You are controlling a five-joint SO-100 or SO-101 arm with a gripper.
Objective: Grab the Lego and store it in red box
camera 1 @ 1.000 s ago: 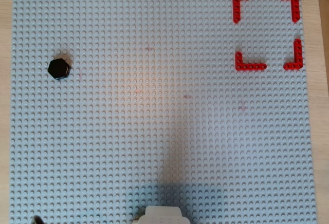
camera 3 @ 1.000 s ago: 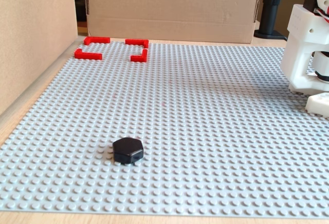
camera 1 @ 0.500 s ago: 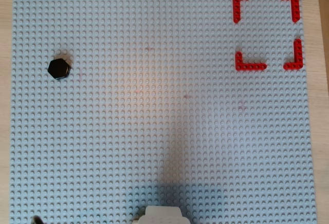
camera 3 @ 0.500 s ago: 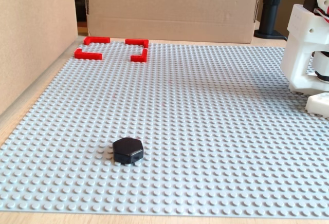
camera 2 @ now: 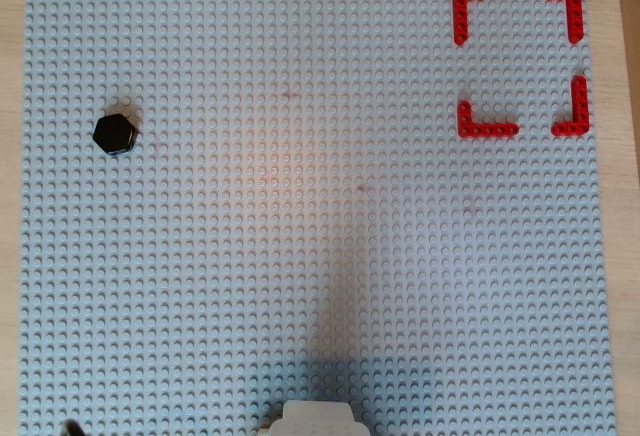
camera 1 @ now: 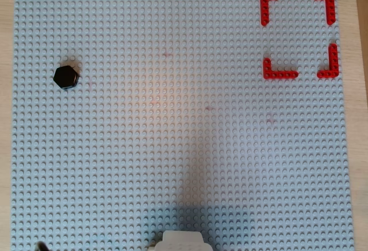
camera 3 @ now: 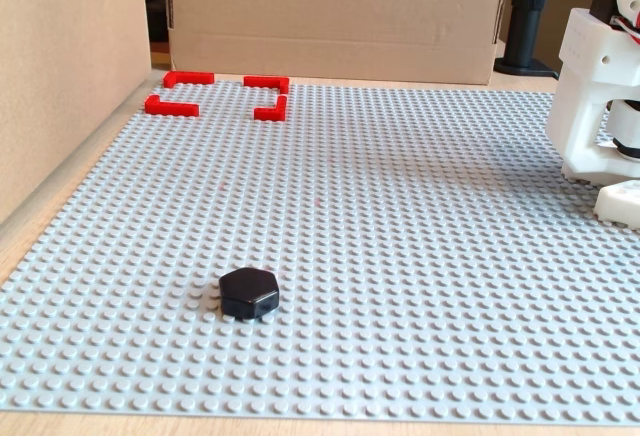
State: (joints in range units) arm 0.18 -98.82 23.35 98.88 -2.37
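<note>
Arm base and lower body point(camera 3: 600, 96), white, stands at the right edge of the grey studded baseplate point(camera 3: 400, 236) in the fixed view; only its white base point(camera 1: 183, 240) pokes in at the bottom edge in both overhead views. Arm looks folded back over its base, nothing reaching out over the plate. Jaws not in view in any picture, so can't tell how far open or if holding anything.

Black hexagonal Lego point(camera 1: 66, 77) point(camera 2: 115, 134) point(camera 3: 249, 292) sits flat on the baseplate near its left edge in the overhead views, nothing touching it. Red box point(camera 1: 299, 34) point(camera 2: 520, 59) point(camera 3: 217, 95), four L-shaped corner pieces with gaps between, is at the plate's top right corner in the overhead views, well apart from the Lego, nothing inside.

Cardboard walls point(camera 3: 340, 16) run along the far and left plate edges in the fixed view, close behind the red box. Bare studs between Lego, box and arm. Wooden counter point(camera 3: 30, 246) strip shows around the plate.
</note>
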